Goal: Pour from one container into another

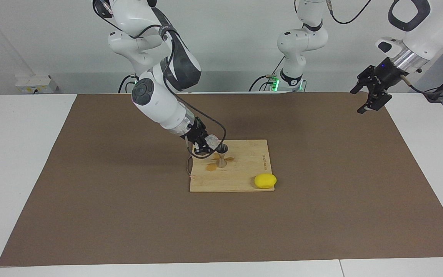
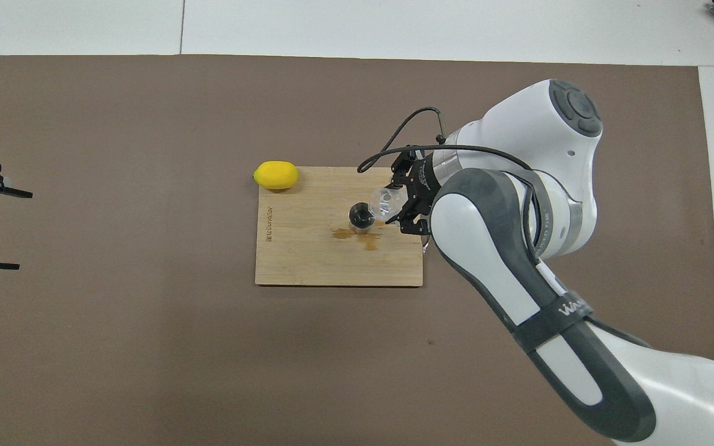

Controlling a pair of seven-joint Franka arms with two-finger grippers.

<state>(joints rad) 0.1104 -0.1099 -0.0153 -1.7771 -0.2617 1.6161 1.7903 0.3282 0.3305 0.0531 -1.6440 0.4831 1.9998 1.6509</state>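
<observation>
1. We see the right claw (image 1: 206, 144) clamped on the small clear glass cup (image 1: 211, 141), holding it tipped on its side with its mouth toward the small silver hourglass-shaped metal jigger (image 1: 221, 155).
2. In the overhead view the tilted glass cup (image 2: 385, 201) sits between the right claw's (image 2: 401, 204) black fingers (image 2: 411, 227), its rim just beside the jigger's (image 2: 361, 217) open top; we cannot tell whether the two touch.
3. The jigger stands upright on the pale rectangular bamboo cutting board (image 1: 240, 181), directly below and beside the cup's lowered rim.
4. We notice brownish wet patches of liquid (image 2: 363, 236) on the board around the jigger's foot, spreading under the right claw and toward the robots' side of the jigger.
5. A bright yellow lemon (image 1: 265, 181) lies at the board's corner, well apart from the right claw, farther from the robots than the jigger and toward the left arm's end of the surface.
6. The board rests on a brown mat (image 1: 321, 215) covering the white surface (image 1: 14, 154).
7. The left claw (image 1: 371, 94) hangs in the air with its fingers spread and nothing between them, over the mat's edge at the left arm's end, well apart from the board; that arm is rising and turning.
</observation>
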